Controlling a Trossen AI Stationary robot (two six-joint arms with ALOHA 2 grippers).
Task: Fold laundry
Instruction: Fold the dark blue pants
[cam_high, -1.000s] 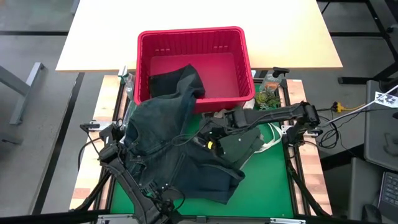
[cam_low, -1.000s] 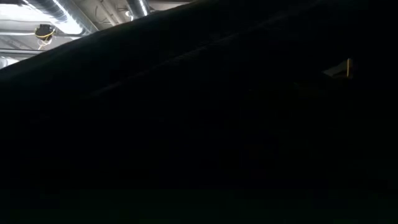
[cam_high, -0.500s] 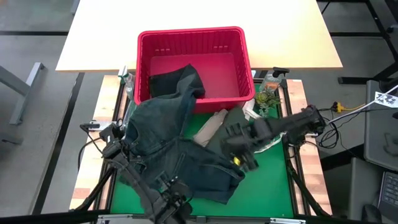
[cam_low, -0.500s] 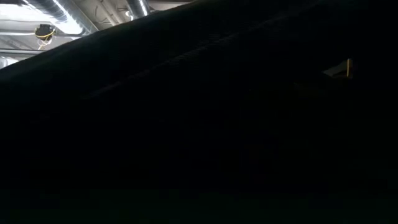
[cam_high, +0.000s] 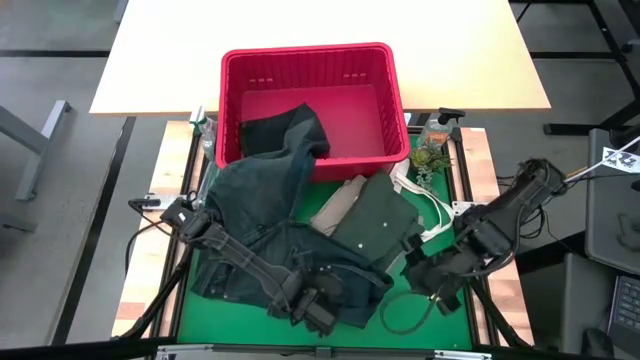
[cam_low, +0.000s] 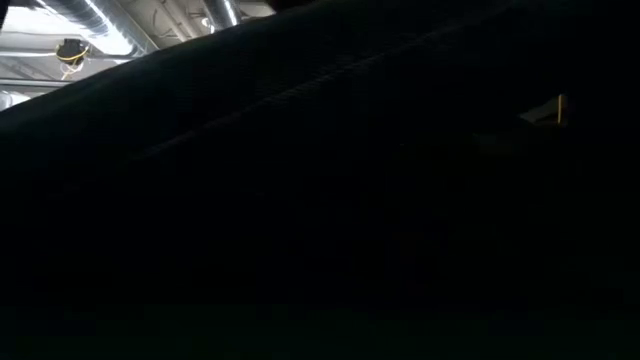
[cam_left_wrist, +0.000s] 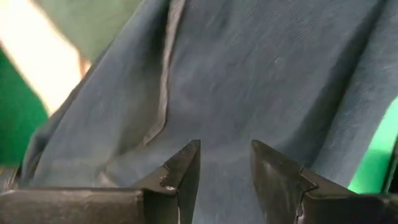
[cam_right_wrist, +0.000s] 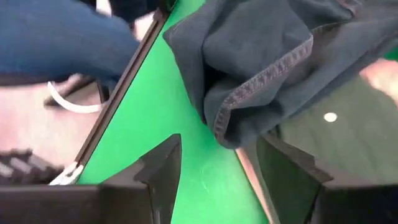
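A green mat (cam_high: 440, 330) covers the work table, with bare pale tabletop beyond it and dark floor around; the low view is blocked almost wholly by dark cloth. Nearest the robot, the left gripper (cam_high: 318, 305) is seen low over the near edge of the jeans (cam_high: 270, 225), which are spread in a crumpled heap across the left and middle of the mat. Its fingers (cam_left_wrist: 186, 168) are held partly apart, with denim lying just ahead of them and nothing pinched between. The right gripper (cam_high: 432, 278) is placed over bare mat at the near right; its fingers (cam_right_wrist: 163, 167) are spread wide and empty, with a stitched hem of the jeans and the green shirt (cam_high: 378, 225) just ahead. A tan top (cam_high: 335, 205) is tucked between jeans and shirt. Farther off, a leg of the jeans hangs over the rim into a red basket (cam_high: 390, 80). For a clean fold, the jeans would probably best be pinched at hem or waistband and drawn flat first, free of the shirt.
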